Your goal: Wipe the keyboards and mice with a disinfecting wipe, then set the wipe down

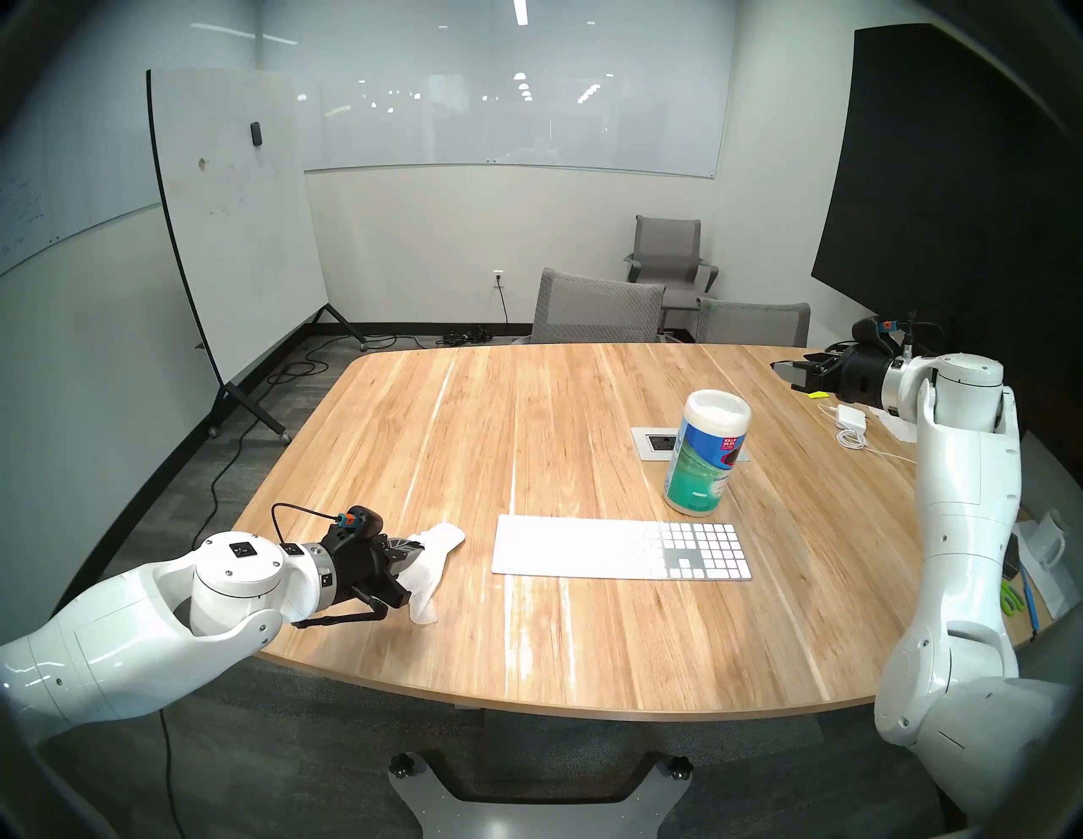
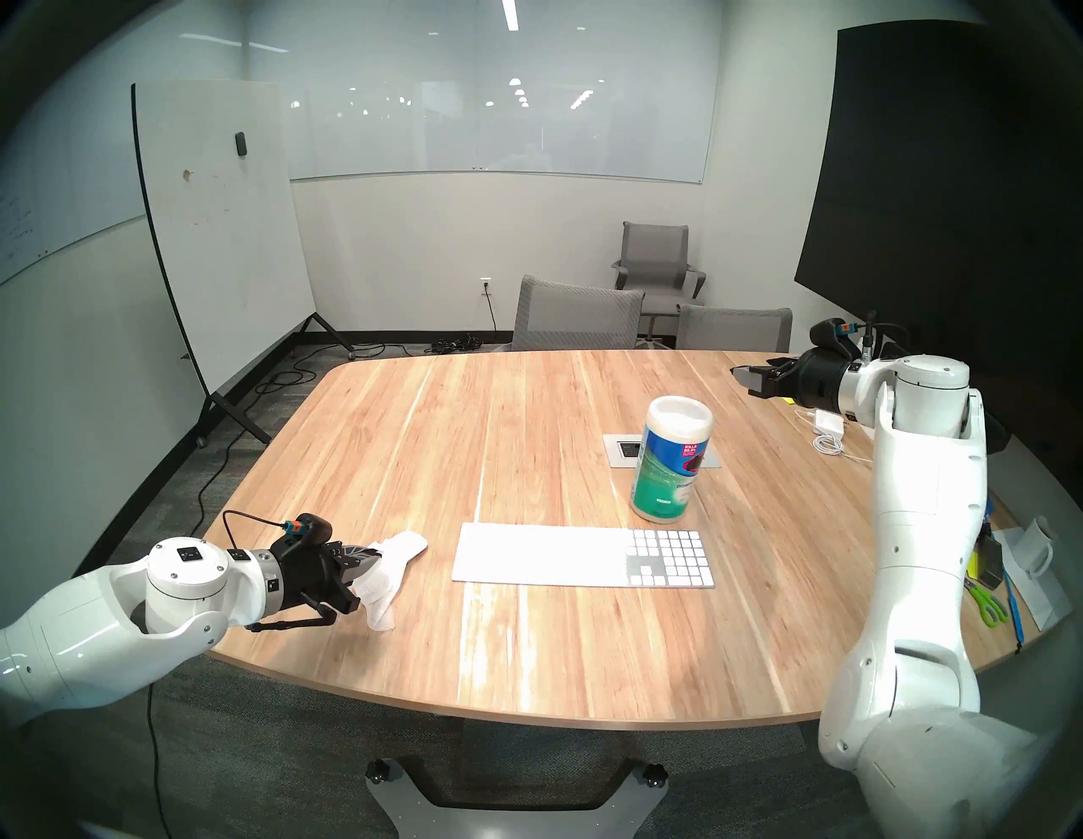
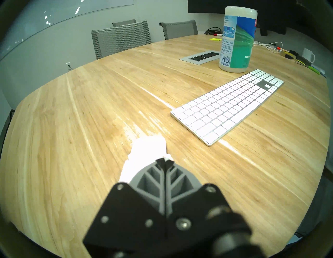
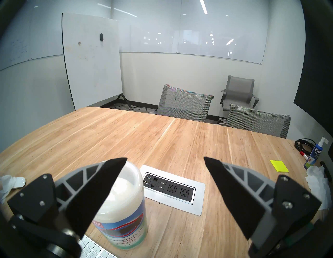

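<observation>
Left tool (image 1: 410,556) pinched tight on the wipe (image 1: 431,562), near the worktop's (image 1: 527,410) left edge. Keyboard (image 1: 621,548) near front edge. Right tool (image 4: 165,159) spread wide, holding nothing.

Wooden table (image 1: 445,422); grey chairs (image 1: 598,307); whiteboard (image 1: 234,199); carpet.

Even, bright ceiling light from a strip fixture (image 1: 519,12) fills the room; shadows are faint. Lamps glint off the glass wall board (image 1: 527,105), and pale glare streaks the bench (image 3: 155,100). Fisheye curvature bends edges, and dark corners vignette every view.
</observation>
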